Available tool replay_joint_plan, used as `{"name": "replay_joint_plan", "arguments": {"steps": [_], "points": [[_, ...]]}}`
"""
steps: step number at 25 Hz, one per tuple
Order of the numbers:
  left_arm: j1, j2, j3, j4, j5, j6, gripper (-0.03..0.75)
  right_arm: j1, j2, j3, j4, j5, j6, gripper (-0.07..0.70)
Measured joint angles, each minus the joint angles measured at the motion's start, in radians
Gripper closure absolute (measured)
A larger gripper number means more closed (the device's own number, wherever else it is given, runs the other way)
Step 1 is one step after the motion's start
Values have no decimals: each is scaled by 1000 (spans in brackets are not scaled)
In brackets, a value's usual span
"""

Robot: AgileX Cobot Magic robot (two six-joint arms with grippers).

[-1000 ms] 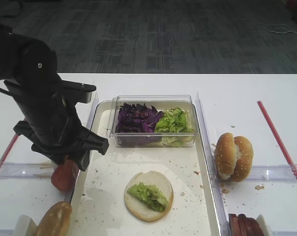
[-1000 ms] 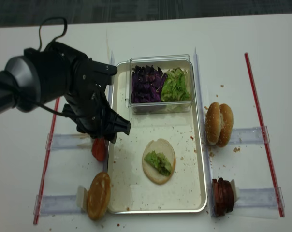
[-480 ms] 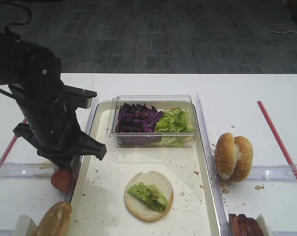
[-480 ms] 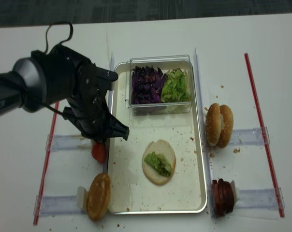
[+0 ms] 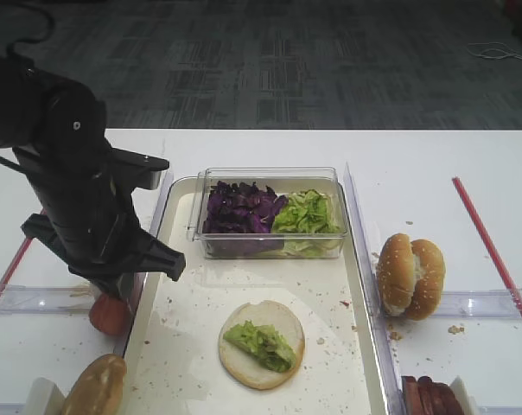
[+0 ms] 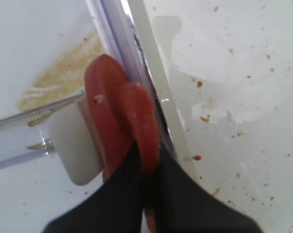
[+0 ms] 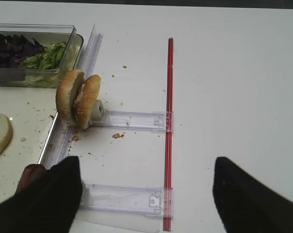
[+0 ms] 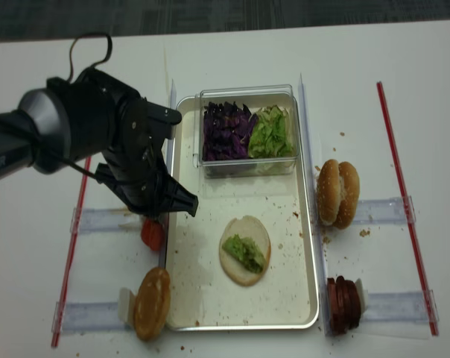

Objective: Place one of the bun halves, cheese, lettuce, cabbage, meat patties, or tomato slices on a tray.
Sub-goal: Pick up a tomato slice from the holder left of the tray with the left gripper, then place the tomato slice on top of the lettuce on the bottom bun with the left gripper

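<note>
Two upright tomato slices [image 6: 118, 114] stand against a white stop just left of the tray's rim [image 6: 151, 82]. My left gripper [image 6: 145, 170] is shut on the nearer slice. From above, the left arm covers most of the tomato slices [image 5: 110, 313], which sit outside the cream tray [image 5: 179, 346]. On the tray lies a bun half [image 5: 285, 322] topped with lettuce [image 5: 259, 341]. In the right wrist view my right gripper [image 7: 146, 194] is open, over bare table right of the tray, holding nothing.
A clear tub [image 5: 270, 246] at the tray's far end holds purple cabbage [image 5: 239, 207] and green lettuce [image 5: 306, 212]. Two bun halves [image 5: 410, 275] stand on edge right of the tray, with meat patties [image 5: 429, 398] below them. Another bun half [image 5: 95, 389] sits at front left.
My left gripper has closed from open onto a tomato slice. The left arm has shifted slightly. The right arm has not moved.
</note>
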Motion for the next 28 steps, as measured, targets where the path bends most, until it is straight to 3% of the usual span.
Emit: {"name": "replay_joint_plan", "arguments": {"steps": [12,18,24,28], "points": [[0,-118,0,-34,11,43,687,0,0,0,0,0,0,41],[0,-118,0,-387,11,359,689,0,0,0,0,0,0,41],[0,-118,0,-782,75,707,689,0,0,0,0,0,0,41],[0,-118,0,-970,116,840,689,0,0,0,0,0,0,41]]}}
